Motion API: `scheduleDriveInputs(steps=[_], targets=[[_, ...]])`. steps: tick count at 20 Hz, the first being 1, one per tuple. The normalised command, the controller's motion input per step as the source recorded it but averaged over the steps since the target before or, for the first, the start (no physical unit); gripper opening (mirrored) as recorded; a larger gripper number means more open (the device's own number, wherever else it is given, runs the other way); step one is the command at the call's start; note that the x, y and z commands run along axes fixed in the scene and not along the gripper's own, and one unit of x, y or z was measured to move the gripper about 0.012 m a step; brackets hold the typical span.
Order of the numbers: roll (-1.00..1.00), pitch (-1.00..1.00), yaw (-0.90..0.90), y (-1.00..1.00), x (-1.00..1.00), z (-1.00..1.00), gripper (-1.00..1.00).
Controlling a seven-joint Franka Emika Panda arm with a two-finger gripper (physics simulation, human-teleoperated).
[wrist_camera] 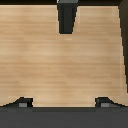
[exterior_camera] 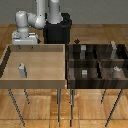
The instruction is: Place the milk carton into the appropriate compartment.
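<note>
Still pre-grasp: fingers [wrist_camera: 64,102] spread open, empty, well apart from milk carton [exterior_camera: 22,70]; next: descend w/ carton between fingers.

Arm's upper links [exterior_camera: 45,7] running off the exterior view's top edge. End effector [exterior_camera: 25,42] sitting above the tray's far edge [exterior_camera: 35,46], fingertips visible, spread apart. In the wrist view only two fingertips [wrist_camera: 22,102] peeking above a dark band. Small grey shapes [exterior_camera: 85,72] in the divided bin [exterior_camera: 100,62] blurring, too coarse to identify.
</note>
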Motion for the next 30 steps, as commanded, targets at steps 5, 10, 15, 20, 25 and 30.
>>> scheduleDriveInputs(steps=[5, 10, 15, 20, 25, 30], targets=[[0.0, 0.0, 0.0, 0.0, 1.0, 0.0, 1.0], [0.0, 0.0, 0.0, -0.6, 0.2, 0.0, 1.0], [0.0, 0.0, 0.0, 0.0, 0.6, 0.0, 1.0], [0.0, 0.0, 0.0, 0.1, 0.4, 0.0, 1.0], [0.0, 0.0, 0.0, 0.4, 0.0, 0.0, 1.0], [0.0, 0.0, 0.0, 0.2, 0.4, 0.0, 1.0]])
